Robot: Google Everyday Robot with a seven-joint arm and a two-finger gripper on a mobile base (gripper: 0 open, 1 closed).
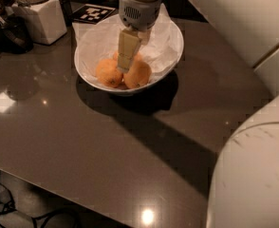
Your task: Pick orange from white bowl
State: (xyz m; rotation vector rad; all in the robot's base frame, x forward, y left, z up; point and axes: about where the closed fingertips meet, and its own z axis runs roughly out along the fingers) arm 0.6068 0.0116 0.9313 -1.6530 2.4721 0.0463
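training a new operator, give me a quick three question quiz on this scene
1. True or false: the gripper is still above the oranges in the white bowl.
2. The bowl is lined with: A) crumpled white paper B) foil C) green cloth.
3. Fill in: near the table's back left corner stands a white ____.

Key: 1 true; 2 A; 3 jar.
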